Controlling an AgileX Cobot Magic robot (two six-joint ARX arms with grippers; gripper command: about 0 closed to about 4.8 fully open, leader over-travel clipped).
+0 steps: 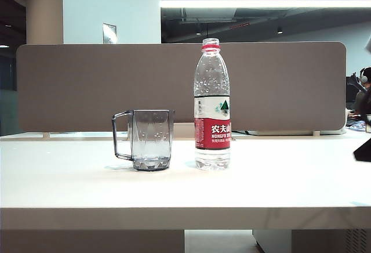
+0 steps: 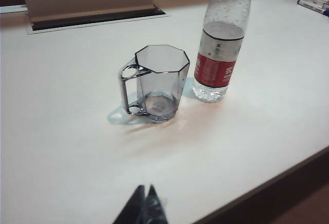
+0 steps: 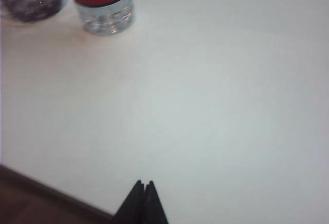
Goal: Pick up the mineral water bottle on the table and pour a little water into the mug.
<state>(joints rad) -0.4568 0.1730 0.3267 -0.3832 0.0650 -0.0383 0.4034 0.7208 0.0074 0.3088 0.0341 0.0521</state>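
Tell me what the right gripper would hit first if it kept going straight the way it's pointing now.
Probably just bare table. The right gripper, shut, points across open white surface; the bottle and the mug sit off to one side of that line. Depth is hard to judge from the wrist view.

My left gripper (image 2: 143, 198): two black, tapered, pointed fingertips pressed together. My right gripper (image 3: 143, 196): same black wedge-shaped pair, matte.

Smoky grey mug (image 1: 151, 139), clear bottle (image 1: 212, 105) with red-and-white label, white table (image 1: 185, 189)
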